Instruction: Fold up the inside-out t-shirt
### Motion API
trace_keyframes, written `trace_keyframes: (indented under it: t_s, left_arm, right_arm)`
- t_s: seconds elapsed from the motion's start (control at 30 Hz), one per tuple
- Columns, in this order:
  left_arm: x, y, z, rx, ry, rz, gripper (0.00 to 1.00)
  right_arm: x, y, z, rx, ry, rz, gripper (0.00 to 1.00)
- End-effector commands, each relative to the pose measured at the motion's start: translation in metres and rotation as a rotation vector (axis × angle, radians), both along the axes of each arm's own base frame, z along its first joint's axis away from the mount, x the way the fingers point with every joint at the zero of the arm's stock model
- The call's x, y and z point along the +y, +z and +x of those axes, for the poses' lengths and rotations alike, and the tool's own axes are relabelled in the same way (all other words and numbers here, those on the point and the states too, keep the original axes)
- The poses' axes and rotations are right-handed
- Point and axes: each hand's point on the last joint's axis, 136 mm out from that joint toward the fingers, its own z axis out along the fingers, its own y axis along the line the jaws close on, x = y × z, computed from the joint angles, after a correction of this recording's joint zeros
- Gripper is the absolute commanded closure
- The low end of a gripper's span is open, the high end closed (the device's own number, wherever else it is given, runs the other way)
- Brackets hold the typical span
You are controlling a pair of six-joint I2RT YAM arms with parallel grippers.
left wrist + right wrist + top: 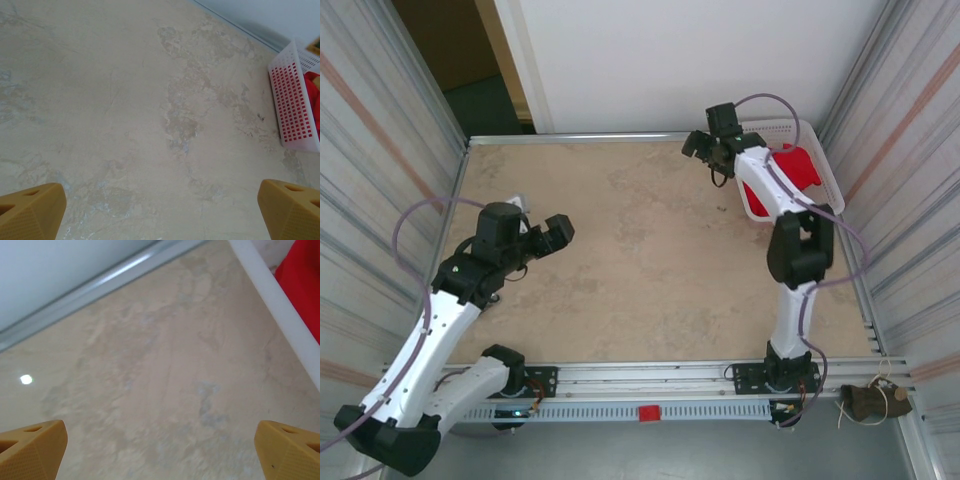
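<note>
The bright red soft cloth t-shirt (798,165) lies bunched inside the white plastic mesh basket (778,125) at the far right corner of the mottled beige desk (640,230). The right hand (705,150) hangs just beside the basket's left wall, its fingers spread wide and holding nothing. The left hand (552,235) hovers over the desk's left side, well apart from the basket, equally wide open and empty.

White-and-black arms (430,330), lilac cables (768,96)

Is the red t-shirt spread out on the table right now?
No, the red t-shirt sits bunched up inside the white basket at the far right corner of the table.
</note>
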Motion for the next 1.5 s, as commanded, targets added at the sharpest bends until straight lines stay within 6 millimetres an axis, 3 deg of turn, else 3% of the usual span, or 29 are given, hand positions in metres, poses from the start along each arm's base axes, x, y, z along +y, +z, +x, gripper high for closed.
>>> trace_keyframes:
  t_s: [0.0,0.2,0.33,0.43,0.5,0.6,0.67,0.77,0.9,0.93,1.03,1.23,1.47]
  left_arm:
    - [0.001,0.01,-0.004,-0.005,0.012,0.005,0.01]
    - [0.004,0.011,-0.008,-0.012,0.021,0.0,0.01]
    - [0.004,0.011,-0.01,-0.014,0.021,-0.001,0.01]
    - [0.004,0.01,-0.009,-0.013,0.018,0.001,0.01]
    - [0.003,0.007,-0.008,-0.012,0.012,0.006,0.01]
    - [0.0,0.004,-0.006,-0.008,-0.007,0.016,0.01]
    - [-0.005,0.002,-0.004,-0.006,-0.031,0.023,0.01]
    - [-0.012,-0.003,-0.001,-0.003,-0.06,0.037,0.01]
    - [-0.032,-0.011,0.006,-0.013,-0.109,0.035,0.01]
    - [-0.039,-0.012,0.008,-0.016,-0.126,0.032,0.01]
    - [-0.055,-0.013,0.015,-0.016,-0.17,0.033,0.01]
    - [-0.077,-0.011,0.026,-0.016,-0.231,0.01,0.01]
    - [-0.084,-0.022,0.026,0.004,-0.249,-0.014,0.01]
  right_arm:
    - [-0.041,-0.016,0.006,0.101,-0.102,-0.138,0.05]
    - [-0.074,-0.027,0.037,0.076,-0.115,-0.25,0.06]
    - [-0.084,-0.022,0.048,0.051,-0.092,-0.292,0.05]
    - [-0.074,-0.012,0.048,0.045,-0.031,-0.224,0.06]
    - [-0.057,0.011,0.042,0.013,0.028,-0.162,0.06]
    - [-0.038,0.066,0.023,-0.088,0.084,-0.096,0.06]
    - [-0.051,0.097,0.009,-0.147,0.048,-0.07,0.05]
    - [-0.109,0.114,-0.013,-0.139,-0.111,-0.008,0.06]
    - [-0.198,0.086,-0.043,-0.052,-0.329,0.091,0.08]
    - [-0.216,0.065,-0.052,-0.002,-0.373,0.121,0.09]
    - [-0.246,0.034,-0.063,0.066,-0.443,0.2,0.11]
    - [-0.265,-0.002,-0.066,0.169,-0.491,0.192,0.12]
    - [-0.265,-0.034,-0.038,0.219,-0.502,0.217,0.13]
